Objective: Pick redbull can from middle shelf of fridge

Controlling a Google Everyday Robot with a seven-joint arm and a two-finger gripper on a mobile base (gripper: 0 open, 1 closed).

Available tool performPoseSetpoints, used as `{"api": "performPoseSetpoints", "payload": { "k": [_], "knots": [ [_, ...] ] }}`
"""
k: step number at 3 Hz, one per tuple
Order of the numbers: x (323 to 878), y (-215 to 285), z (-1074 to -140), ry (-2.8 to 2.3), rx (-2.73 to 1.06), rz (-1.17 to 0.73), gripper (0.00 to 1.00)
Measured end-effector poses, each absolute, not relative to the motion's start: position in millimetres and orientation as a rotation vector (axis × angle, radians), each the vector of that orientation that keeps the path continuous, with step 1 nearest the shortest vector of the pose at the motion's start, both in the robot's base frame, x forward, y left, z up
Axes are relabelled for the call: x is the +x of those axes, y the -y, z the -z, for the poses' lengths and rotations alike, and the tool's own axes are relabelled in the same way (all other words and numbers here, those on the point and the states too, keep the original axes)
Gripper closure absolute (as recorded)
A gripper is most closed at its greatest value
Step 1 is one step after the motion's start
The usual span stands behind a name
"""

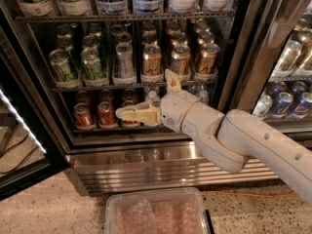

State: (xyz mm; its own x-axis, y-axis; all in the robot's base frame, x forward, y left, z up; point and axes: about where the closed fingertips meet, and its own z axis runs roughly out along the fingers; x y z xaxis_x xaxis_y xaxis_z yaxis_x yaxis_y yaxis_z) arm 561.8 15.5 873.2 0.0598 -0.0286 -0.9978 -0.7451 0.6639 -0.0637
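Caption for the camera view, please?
Pincer level with the red cans, below the fridge's middle shelf, where the redbull can stands untouched between green cans and gold cans.

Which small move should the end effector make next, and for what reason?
Probably raise the end effector and bring it level with the redbull can. It hangs in front of the red cans on the lower shelf, while the can stands on the middle shelf above, between green cans and gold cans.
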Motion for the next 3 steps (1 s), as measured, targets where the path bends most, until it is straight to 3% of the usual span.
{"api": "performPoseSetpoints", "payload": {
  "k": [2,3],
  "knots": [
    [569,-18,-871,-1.434,-0.698,-0.551,0.00],
    [578,-12,-866,-1.470,-0.676,-0.498,0.18]
  ]
}}
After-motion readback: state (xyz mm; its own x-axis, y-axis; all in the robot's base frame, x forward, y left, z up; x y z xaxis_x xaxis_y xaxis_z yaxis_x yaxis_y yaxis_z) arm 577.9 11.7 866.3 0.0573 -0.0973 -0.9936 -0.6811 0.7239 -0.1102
